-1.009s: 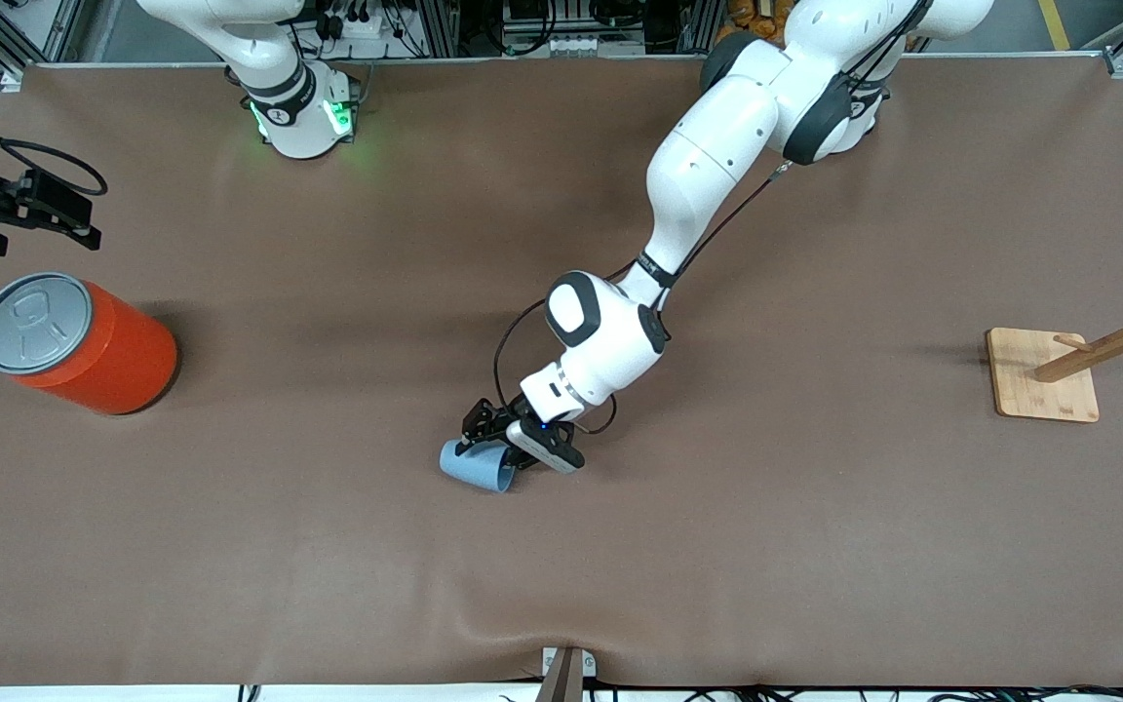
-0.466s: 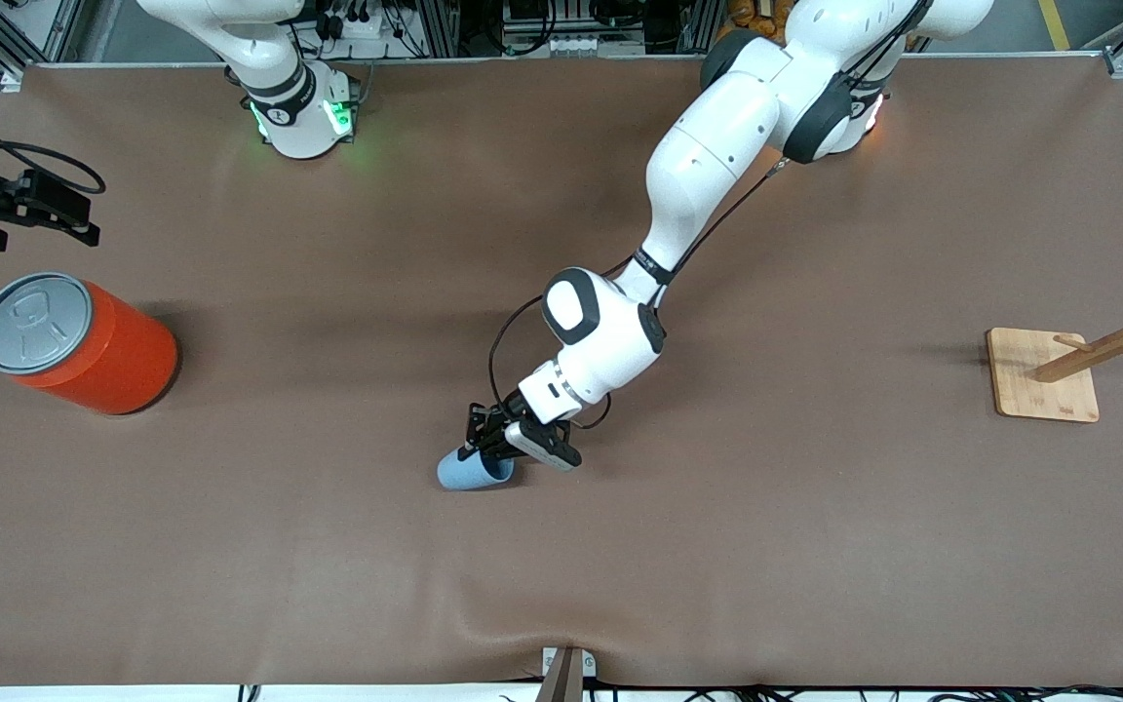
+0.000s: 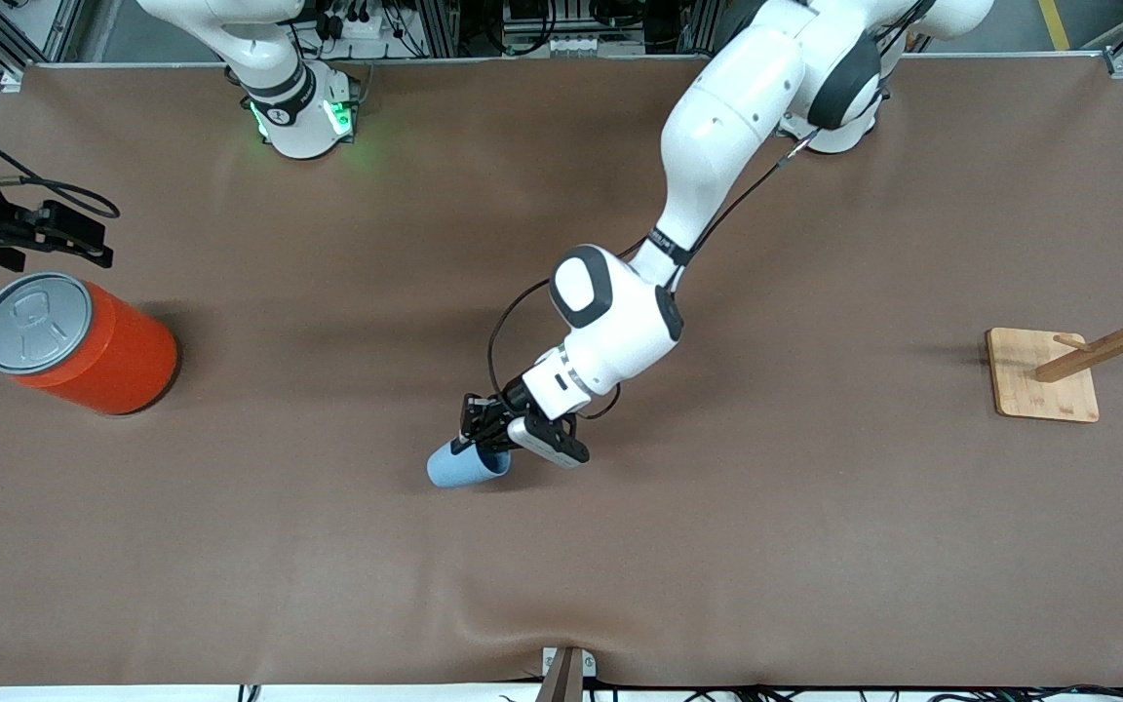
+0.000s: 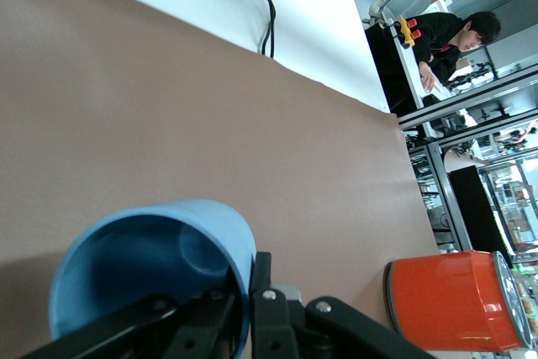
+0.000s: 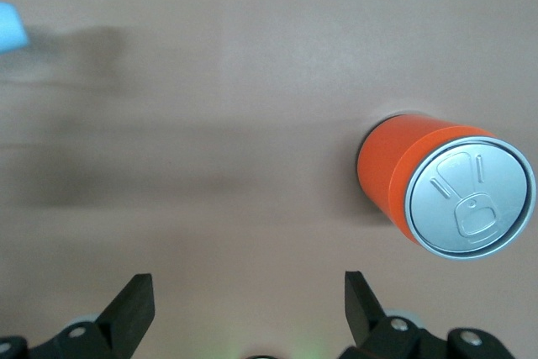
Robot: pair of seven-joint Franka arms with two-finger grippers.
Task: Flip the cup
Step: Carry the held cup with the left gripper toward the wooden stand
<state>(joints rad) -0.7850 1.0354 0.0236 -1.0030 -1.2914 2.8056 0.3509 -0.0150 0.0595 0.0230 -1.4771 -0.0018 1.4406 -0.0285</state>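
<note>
Cup [image 3: 462,466]: light blue, small, tapered, no handle. Lower centre of the front view, lying on its side above the brown table cover [image 3: 815,546], mouth turned toward the left arm. In the left wrist view the cup [image 4: 155,271] fills the lower left of the frame, its dark interior showing.

Left gripper [image 3: 485,436]: lower centre of the front view, at the end of the arm reaching down from the upper right. Clenched on the cup's rim wall; in the left wrist view one black finger [image 4: 262,308] lies against the outside of the wall and another sits inside the mouth.

Right gripper [image 3: 64,237]: far left edge of the front view, in the air beside the orange can. Released, grasping nothing; in the right wrist view its two black fingertips [image 5: 134,304] stand wide apart at the bottom of the frame. This arm waits.

Orange can [image 3: 84,341]: large, grey pull-tab lid, upright, at the left of the front view, at the right arm's end of the table, well apart from the cup.

Wooden rack [image 3: 1088,356]: square base with a pegged post, right edge of the front view.
</note>
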